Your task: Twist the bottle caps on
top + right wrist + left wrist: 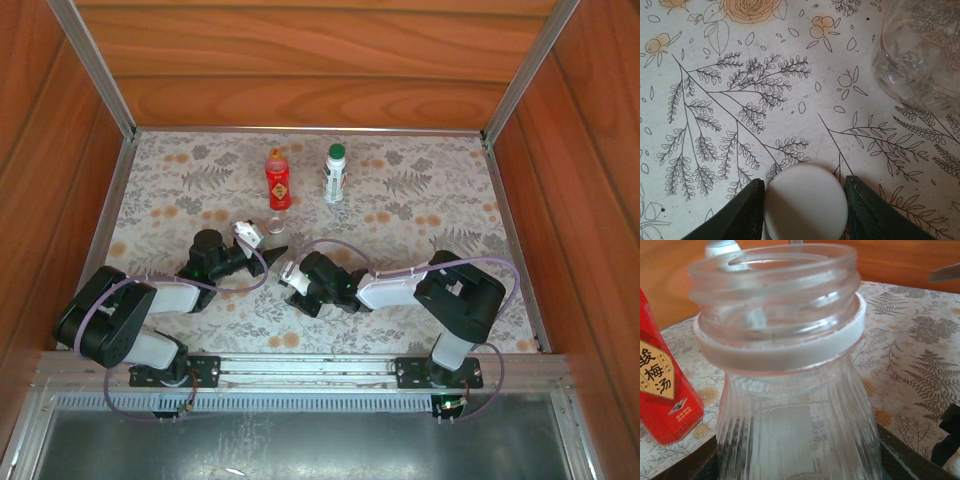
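At the near middle of the desk (430, 200), the right hand (805, 182) pinched the white cap (805, 205) between its fingers. Just left and beyond, the left hand (797, 466) gripped the short bottle (780, 355) upright by its body, neck uncapped. Farther back stood the red bottle (278, 185), orange cap (276, 154) on, and right of it the white bottle (334, 180), green cap (337, 151) on.

On the red bottle (665, 390), seen by my left wrist camera, a yellow diamond reads 酸梅汤. The small print beneath is too fine to read. From above, the green-capped bottle (334, 178) has an illegible label.
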Robot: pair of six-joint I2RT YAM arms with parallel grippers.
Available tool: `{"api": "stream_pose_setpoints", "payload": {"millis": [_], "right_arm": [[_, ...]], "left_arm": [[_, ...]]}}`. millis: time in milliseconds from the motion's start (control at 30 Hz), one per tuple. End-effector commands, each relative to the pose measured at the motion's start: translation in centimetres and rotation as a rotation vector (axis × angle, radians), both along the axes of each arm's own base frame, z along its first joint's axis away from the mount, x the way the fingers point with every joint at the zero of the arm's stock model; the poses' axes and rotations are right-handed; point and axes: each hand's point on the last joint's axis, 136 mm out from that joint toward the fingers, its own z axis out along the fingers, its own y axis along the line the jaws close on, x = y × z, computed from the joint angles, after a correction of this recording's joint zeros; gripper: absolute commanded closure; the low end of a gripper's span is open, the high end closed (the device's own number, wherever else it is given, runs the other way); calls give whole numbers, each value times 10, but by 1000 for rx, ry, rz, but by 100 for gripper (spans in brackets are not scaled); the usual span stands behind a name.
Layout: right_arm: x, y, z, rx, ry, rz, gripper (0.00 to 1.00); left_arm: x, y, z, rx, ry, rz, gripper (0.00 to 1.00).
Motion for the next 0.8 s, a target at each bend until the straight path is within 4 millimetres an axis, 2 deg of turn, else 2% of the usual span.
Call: {"api": "stream_pose_setpoints", "payload": {"millis": [0, 100, 200, 500, 633, 767], "right_arm": [[-8, -12, -7, -36, 29, -20, 60], [-5, -17, -6, -36, 20, -59, 61], [1, -23, 4, -15, 11, -102, 61], [28, -60, 22, -3, 48, -338, 65], [40, -78, 34, 4, 53, -432, 65], [48, -87, 54, 33, 48, -476, 65]], "left_arm": [[-1, -1, -11, 5, 63, -19, 50], [-2, -3, -10, 2, 64, -31, 50], [-2, -4, -9, -1, 66, -43, 50], [-8, -13, -12, -4, 76, -120, 50], [-14, -19, -13, -8, 81, -173, 50], [-19, -28, -19, 9, 77, -214, 50]]}}
